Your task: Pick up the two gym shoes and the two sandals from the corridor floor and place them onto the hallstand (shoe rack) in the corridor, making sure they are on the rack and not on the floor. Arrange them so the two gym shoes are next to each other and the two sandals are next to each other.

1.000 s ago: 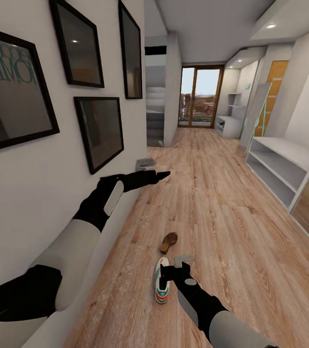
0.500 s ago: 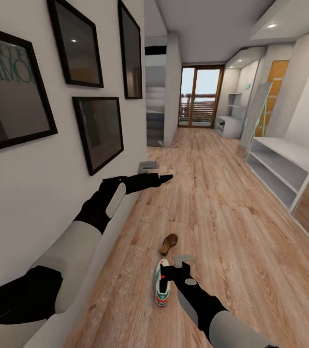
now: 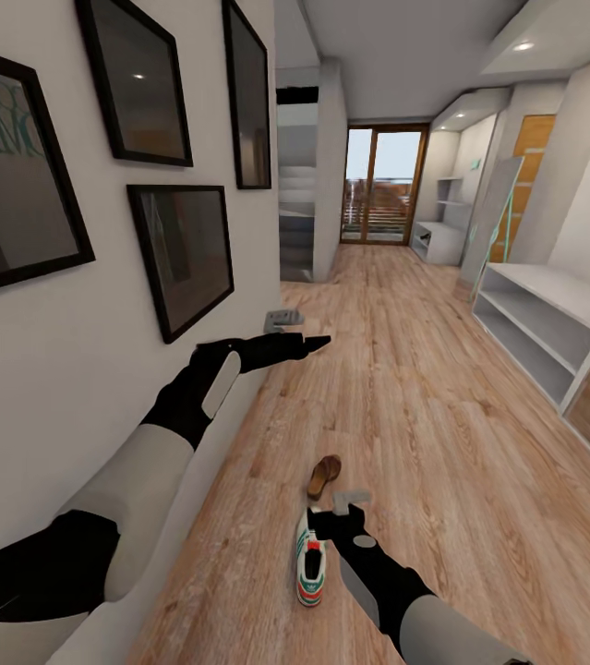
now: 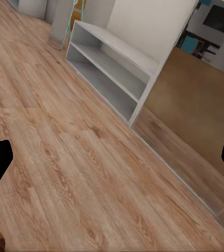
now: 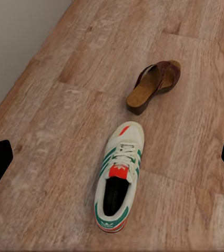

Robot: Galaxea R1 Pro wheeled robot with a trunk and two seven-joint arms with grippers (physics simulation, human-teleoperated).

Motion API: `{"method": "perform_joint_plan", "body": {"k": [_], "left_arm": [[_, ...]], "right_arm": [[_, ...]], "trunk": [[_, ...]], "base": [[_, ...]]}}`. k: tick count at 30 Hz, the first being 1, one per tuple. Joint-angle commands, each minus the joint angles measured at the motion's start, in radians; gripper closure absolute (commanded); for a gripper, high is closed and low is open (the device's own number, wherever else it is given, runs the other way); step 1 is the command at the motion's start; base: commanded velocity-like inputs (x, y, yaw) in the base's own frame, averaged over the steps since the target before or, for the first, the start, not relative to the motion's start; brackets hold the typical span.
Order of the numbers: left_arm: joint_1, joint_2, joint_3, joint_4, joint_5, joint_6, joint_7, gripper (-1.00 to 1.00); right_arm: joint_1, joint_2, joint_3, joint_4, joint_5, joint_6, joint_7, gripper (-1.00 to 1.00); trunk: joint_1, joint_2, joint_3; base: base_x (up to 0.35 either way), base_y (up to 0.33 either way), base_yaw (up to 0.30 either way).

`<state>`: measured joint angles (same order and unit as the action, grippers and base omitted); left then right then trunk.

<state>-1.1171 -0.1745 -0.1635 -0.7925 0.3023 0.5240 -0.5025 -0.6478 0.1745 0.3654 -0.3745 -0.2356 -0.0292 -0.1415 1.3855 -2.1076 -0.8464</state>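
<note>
1. Between the earlier frames and now the whole head view shifts slightly: the wall pictures slide left and the shoes sit a touch lower and nearer, so the camera has moved, not the things; both arms keep nearly the same pose.
2. Corridor floor (image 3: 424,406): wood-grain planks running from near to far, carrying the footwear.
3. Hallstand (image 3: 539,328): pale-grey unit at the far right, two open shelf levels under a bench top, well apart from the shoes; no footwear shows on the part in view.
4. Left gripper (image 3: 318,343): held out level over the floor beside the left wall, far beyond the shoes. The left wrist view shows its dark fingertips at opposite edges, so the fingers stand apart with nothing between.
5. Right gripper (image 3: 318,528): hovers just above the gym shoe; the right wrist view shows fingertips wide apart and nothing held. This arm is clearly the nearer.
6. Gym shoe (image 5: 119,176): directly below the right gripper, upright on its sole, long axis near-to-far, toe pointing far; cream with green stripes, red-orange tongue label and heel.
7. Sandal (image 5: 154,86): just beyond the shoe's toe, not touching; brown strap, tan footbed, angled far-right.
</note>
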Motion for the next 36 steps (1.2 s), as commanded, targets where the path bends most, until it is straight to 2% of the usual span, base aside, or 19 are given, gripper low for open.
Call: {"method": "perform_joint_plan", "body": {"k": [1,10,19,22,23,24,29,31,33,36], "left_arm": [[0.003,0.000,0.000,-0.001,0.008,0.008,0.000,-1.00],[0.010,0.000,0.000,-0.001,0.008,0.008,-0.002,-1.00],[0.011,0.000,-0.001,-0.001,0.006,0.007,-0.001,-1.00],[0.011,0.000,-0.020,-0.006,0.006,0.007,-0.002,-1.00],[0.011,0.000,-0.046,-0.008,0.007,0.008,-0.004,-1.00],[0.011,0.000,-0.057,-0.009,0.007,0.008,-0.005,-1.00],[0.007,0.000,-0.076,-0.011,0.015,0.009,-0.007,-1.00],[0.005,0.000,-0.077,-0.011,0.025,0.009,-0.008,-1.00],[0.003,0.000,-0.078,-0.011,0.070,0.010,-0.017,-1.00],[0.003,0.000,-0.079,-0.009,0.105,0.010,-0.042,-1.00]], "right_arm": [[-0.001,0.000,0.007,0.009,-0.010,-0.003,-0.007,-1.00],[-0.001,0.000,0.007,0.028,-0.010,-0.004,-0.010,-1.00],[-0.001,0.000,0.009,0.032,-0.011,-0.004,-0.083,-1.00],[-0.001,0.000,0.009,0.031,-0.011,-0.004,-0.089,-1.00],[-0.001,0.000,0.008,0.031,-0.011,-0.003,-0.091,-1.00],[-0.001,0.000,0.008,0.031,-0.011,-0.003,-0.091,-1.00],[-0.001,0.000,0.008,0.030,-0.012,-0.003,-0.092,-1.00],[-0.001,0.000,0.009,0.029,-0.012,-0.003,-0.091,-1.00],[-0.001,0.000,0.010,0.030,-0.013,-0.002,-0.087,-1.00],[-0.001,0.000,0.011,0.031,-0.013,-0.002,-0.084,-1.00]], "trunk": [[0.000,0.000,-0.001],[0.000,0.000,-0.001],[0.000,0.000,-0.001],[0.000,0.000,-0.001],[0.000,0.000,-0.001],[0.000,0.000,-0.001],[0.000,0.000,-0.001],[0.000,0.000,-0.001],[0.000,0.000,-0.001],[0.000,0.000,-0.001]], "base": [[0.013,0.000,0.000],[0.033,0.000,0.000],[0.068,0.000,0.000],[0.007,0.000,0.000],[0.001,0.000,0.000],[0.001,0.000,0.000],[0.000,0.000,0.000],[0.000,0.000,0.000],[0.000,0.000,0.000],[0.000,0.000,0.000]]}}
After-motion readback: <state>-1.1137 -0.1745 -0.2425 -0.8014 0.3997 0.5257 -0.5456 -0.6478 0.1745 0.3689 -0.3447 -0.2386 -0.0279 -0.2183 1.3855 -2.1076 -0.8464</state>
